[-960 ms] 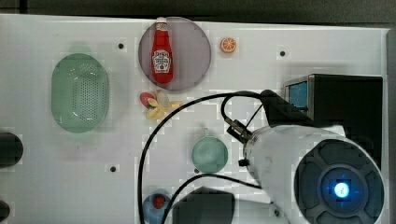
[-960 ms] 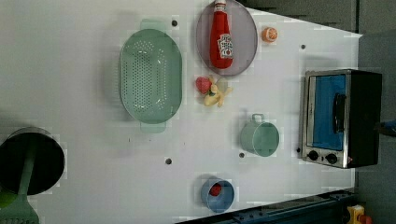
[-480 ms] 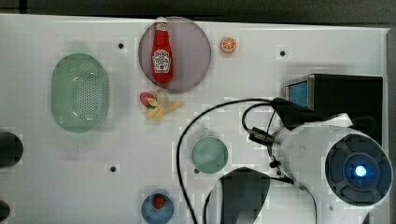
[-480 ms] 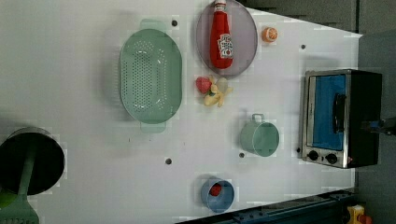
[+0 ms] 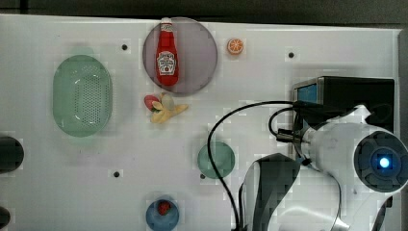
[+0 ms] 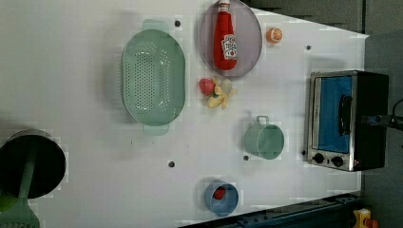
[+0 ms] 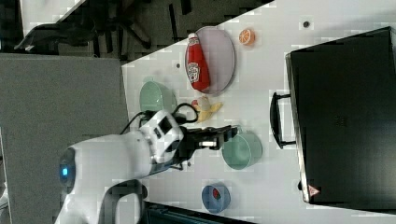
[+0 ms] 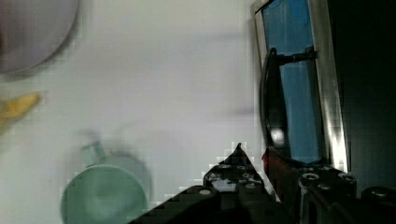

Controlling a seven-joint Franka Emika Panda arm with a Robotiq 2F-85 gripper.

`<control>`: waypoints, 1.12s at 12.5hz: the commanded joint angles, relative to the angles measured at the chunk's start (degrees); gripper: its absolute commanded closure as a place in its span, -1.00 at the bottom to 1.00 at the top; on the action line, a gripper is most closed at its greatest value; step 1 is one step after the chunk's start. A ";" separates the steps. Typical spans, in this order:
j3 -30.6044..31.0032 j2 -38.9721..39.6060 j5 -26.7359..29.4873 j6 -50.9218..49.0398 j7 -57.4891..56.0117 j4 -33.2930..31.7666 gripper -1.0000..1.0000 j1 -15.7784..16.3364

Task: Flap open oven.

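- The white worktop (image 5: 298, 202) carries everything, and the end effector (image 7: 228, 132) hangs above it, touching nothing.
- The arm (image 7: 116, 158) is stretched high above the worktop in the right view, with the wrist turned so that the end effector points down near the oven front.
- Compared with a second ago, the arm has been swung toward the top view's right. Its white shell (image 5: 337, 144) now overlaps the oven, and the cup has been left uncovered.
- The oven (image 6: 347, 121) is beside the end effector, on the right view's right. Its blue glass door is shut, as it was before.
- The door's dark bar handle (image 7: 275, 119) is near the end effector but is not touched; a clear gap is seen between them.
- The green colander (image 6: 153, 77) and the grey plate (image 5: 192, 72) with the ketchup bottle (image 5: 167, 55) lie well apart from the end effector, behind and to its side.
- The green cup (image 7: 242, 150) is just beside the end effector, below its fingertips (image 8: 238, 156).
- The blue bowl (image 7: 215, 197) lies near, further toward the right view's bottom.
- The end effector's jaws are held slightly parted, and nothing is gripped.
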 commanded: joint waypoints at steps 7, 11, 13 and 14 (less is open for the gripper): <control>-4.98 9.57 -0.89 9.95 -5.49 0.04 0.65 -0.56; -5.25 14.41 -0.86 12.57 -5.49 0.06 0.65 -0.65; -5.10 16.14 -0.82 13.82 -5.49 0.05 0.65 -0.62; -4.85 16.63 -0.82 13.93 -5.49 -0.01 0.65 -0.52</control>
